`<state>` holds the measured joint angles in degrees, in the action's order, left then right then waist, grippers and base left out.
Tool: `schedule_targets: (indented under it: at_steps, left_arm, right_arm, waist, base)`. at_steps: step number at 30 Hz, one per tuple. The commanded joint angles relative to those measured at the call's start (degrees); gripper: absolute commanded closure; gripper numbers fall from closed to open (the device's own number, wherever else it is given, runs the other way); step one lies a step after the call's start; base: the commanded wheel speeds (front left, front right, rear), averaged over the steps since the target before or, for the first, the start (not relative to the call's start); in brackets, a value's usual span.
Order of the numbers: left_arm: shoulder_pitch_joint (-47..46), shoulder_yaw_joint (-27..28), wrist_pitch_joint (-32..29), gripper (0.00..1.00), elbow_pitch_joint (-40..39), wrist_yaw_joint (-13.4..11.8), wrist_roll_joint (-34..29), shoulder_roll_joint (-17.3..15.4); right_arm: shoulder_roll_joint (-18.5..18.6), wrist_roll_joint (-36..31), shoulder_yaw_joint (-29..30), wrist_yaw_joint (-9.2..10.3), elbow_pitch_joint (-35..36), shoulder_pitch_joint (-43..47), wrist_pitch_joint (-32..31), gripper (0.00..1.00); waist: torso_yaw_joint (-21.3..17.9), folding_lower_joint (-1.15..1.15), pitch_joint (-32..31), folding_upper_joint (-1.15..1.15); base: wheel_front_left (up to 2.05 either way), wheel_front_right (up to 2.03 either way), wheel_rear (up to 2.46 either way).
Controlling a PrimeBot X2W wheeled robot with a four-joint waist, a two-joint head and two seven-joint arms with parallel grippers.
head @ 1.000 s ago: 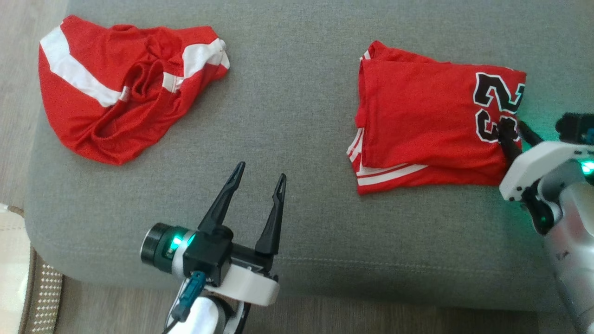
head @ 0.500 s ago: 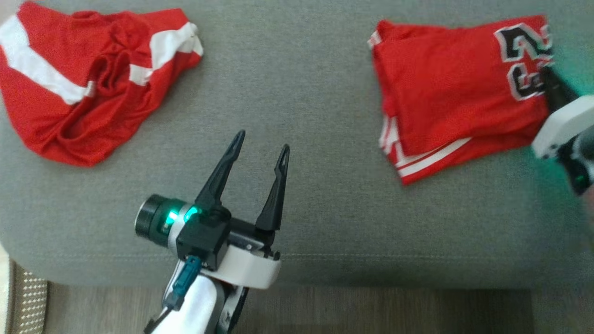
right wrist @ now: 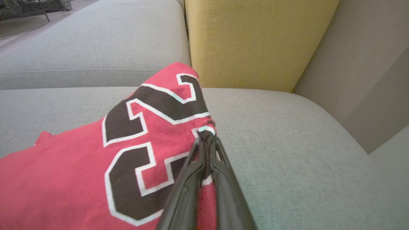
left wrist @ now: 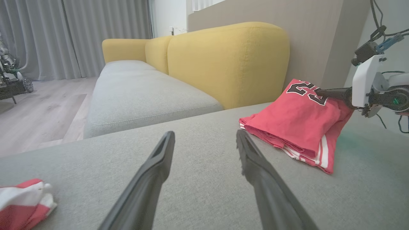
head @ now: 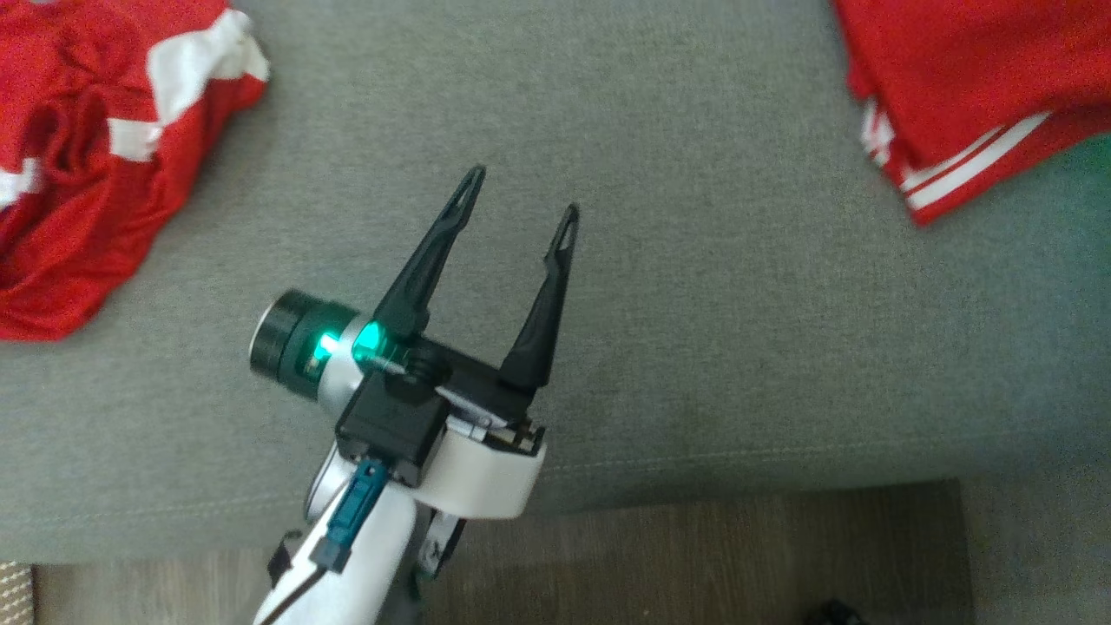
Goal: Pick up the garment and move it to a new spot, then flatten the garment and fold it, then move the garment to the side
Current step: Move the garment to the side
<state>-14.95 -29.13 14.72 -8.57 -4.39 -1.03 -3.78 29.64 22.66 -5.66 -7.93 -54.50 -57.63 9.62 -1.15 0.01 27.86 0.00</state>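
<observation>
**Right fingers pinched on the folded jersey's numbered edge**

I have the right gripper [right wrist: 206,136] closed hard on the folded jersey [right wrist: 96,166]. Its two fingers are pressed together over the cloth at the edge beside the black-and-white number. The jersey lies on the grey seat cushion [head: 694,347], toward my right end and near the yellow backrest [left wrist: 223,64]. The pinched end looks tented up off the cushion, while the striped hem end rests flat on it. The left gripper [head: 521,189] hangs over bare cushion with its fingers spread wide and nothing between them. A crumpled red garment [head: 78,174] lies well apart on my left.

I judge this jersey to be light, thin, slick mesh, completely limp. It won't resist the arm, but the folded layers will slide over each other easily. From the wrist view I can't tell how many layers the pinch has caught; it may be only the upper ones. If so, a high lift from this one point would let the lower folds drop open. I'd keep it low and draw it across the cushion. A better hold would go through the whole stack at a folded edge, with the free left fingers taking the striped hem end to keep the bundle square.
</observation>
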Motion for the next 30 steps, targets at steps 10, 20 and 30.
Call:
schedule_targets:
  at_steps: [10,20,30]
  left_arm:
    - [-6.1,-0.9,0.3,0.00,-3.1,-0.3,-1.5,-2.1]
    - [-8.0,-2.2,0.3,0.00,-3.8,-1.7,-1.0,-3.6]
    - [-9.1,-2.9,0.3,0.00,-3.9,-2.8,0.2,-3.8]
  right_arm:
    - [6.1,-6.1,3.7,0.44,3.7,-5.3,1.0,1.00]
    - [7.8,-14.7,11.1,0.44,8.5,-5.5,0.0,1.00]
    - [6.0,-24.8,21.6,0.44,13.3,-4.1,-1.1,0.00]
  waist:
    - [-5.0,-0.01,6.5,0.00]
    - [-6.1,-0.01,9.2,0.00]
    - [-5.1,-0.01,10.1,0.00]
  base:
    - [0.00,0.00,0.00]
    - [0.00,0.00,0.00]
    - [0.00,0.00,0.00]
